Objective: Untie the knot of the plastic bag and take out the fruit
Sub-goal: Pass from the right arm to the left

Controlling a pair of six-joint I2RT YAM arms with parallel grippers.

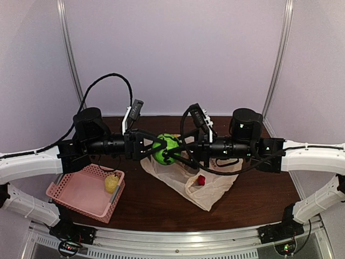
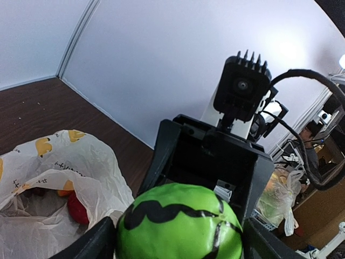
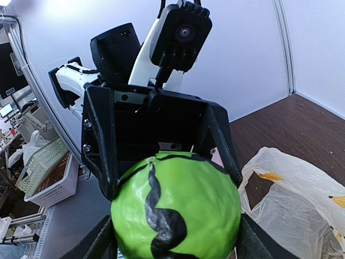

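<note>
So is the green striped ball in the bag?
Out: the green dark-striped ball hangs in the air, clear of the pale peach plastic bag.

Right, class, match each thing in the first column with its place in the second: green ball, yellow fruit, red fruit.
Column one:
1 green ball
2 yellow fruit
3 red fruit

Column two:
A in the pink basket
B held up in the air
C in the plastic bag

Pairs: 1-B, 2-A, 3-C

striped ball (image 1: 166,149) blocking centre, pink basket (image 1: 81,197) left
</note>
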